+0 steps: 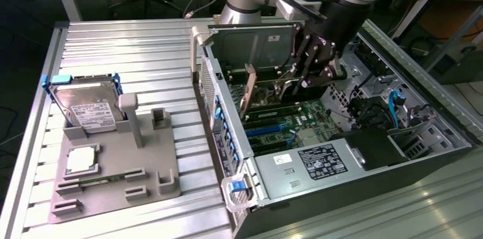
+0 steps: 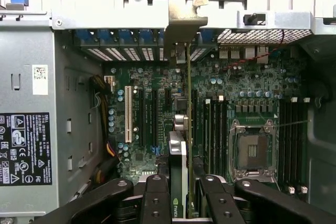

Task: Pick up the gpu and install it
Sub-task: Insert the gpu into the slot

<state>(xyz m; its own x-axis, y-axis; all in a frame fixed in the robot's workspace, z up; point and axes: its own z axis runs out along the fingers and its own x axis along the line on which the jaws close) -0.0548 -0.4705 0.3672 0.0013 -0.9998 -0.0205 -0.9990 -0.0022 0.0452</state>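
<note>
We see a ribbed metal bench point(image 1: 121, 47) carrying an open computer case point(image 1: 422, 160) on the exterior view's right and a grey parts holder point(image 1: 113, 188) on its left, with workshop tables behind. Inside the case, the gpu point(image 1: 248, 93) stands on edge above the green motherboard point(image 1: 302, 120), its silver bracket point(image 2: 184, 20) up against the case's rear wall by the blue slot clips. In the wrist view the card point(image 2: 189, 129) runs as a thin line straight down over the motherboard's expansion slots (whether it is fully seated we cannot tell). The gripper point(image 1: 302, 78) has its black jaws closed on the card's near end, one pair of fingers point(image 2: 156, 203) on either side of it. The empty CPU socket point(image 2: 253, 153) lies just beside the memory slots, well apart from the card. Outward again, the labelled power supply point(image 1: 313, 163) sits at the case's near end. On the grey holder, a hard drive point(image 1: 89, 109) with a white label stands upright in its cradle, a square chip point(image 1: 81, 160) lies below it, and a narrow memory stick point(image 1: 94, 181) lies nearer the front edge.
</note>
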